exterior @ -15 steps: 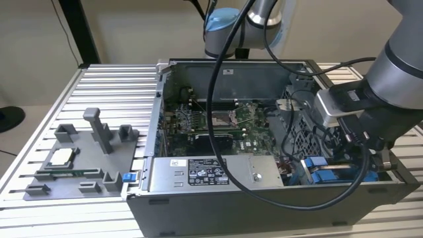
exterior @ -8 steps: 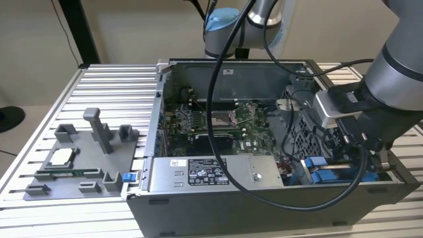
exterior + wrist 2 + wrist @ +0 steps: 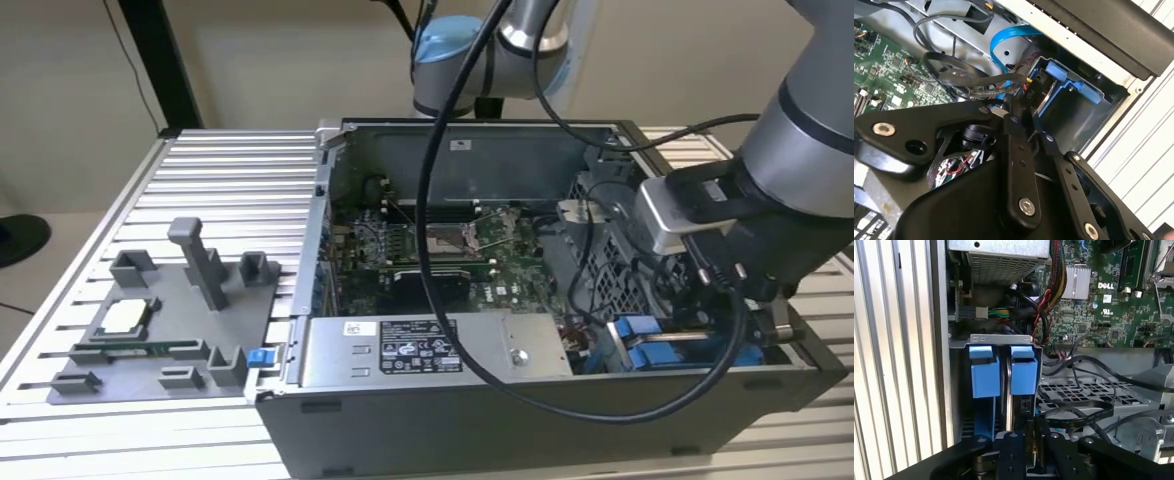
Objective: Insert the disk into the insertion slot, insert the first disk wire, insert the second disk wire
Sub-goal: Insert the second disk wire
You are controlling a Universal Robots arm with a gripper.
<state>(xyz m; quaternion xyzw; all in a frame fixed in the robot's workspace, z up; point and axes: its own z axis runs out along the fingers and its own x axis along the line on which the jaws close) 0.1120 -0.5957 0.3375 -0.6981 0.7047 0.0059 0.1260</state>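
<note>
The insertion slot [image 3: 986,376], a bay with bright blue rails, sits in the case corner at the exterior view's right [image 3: 643,338]. The disk [image 3: 1008,390] stands edge-on between the two blue rails, seated in the slot [image 3: 1074,82]. My gripper [image 3: 1021,107] reaches down to the disk's end, and its black fingers [image 3: 1014,450] are open beside a small black plug [image 3: 1031,94] of a disk wire. The plug is at the disk's edge; whether it is seated is hidden. In the exterior view the gripper [image 3: 754,300] hangs over that corner.
The open computer case [image 3: 320,300] lies on a ribbed aluminium table. Inside are the green motherboard [image 3: 441,250], a silver power supply [image 3: 414,350], a dark perforated cage [image 3: 1079,390], black cable loops [image 3: 1079,412] and a blue flat cable [image 3: 1004,42]. A grey fixture plate [image 3: 160,320] lies beside the case.
</note>
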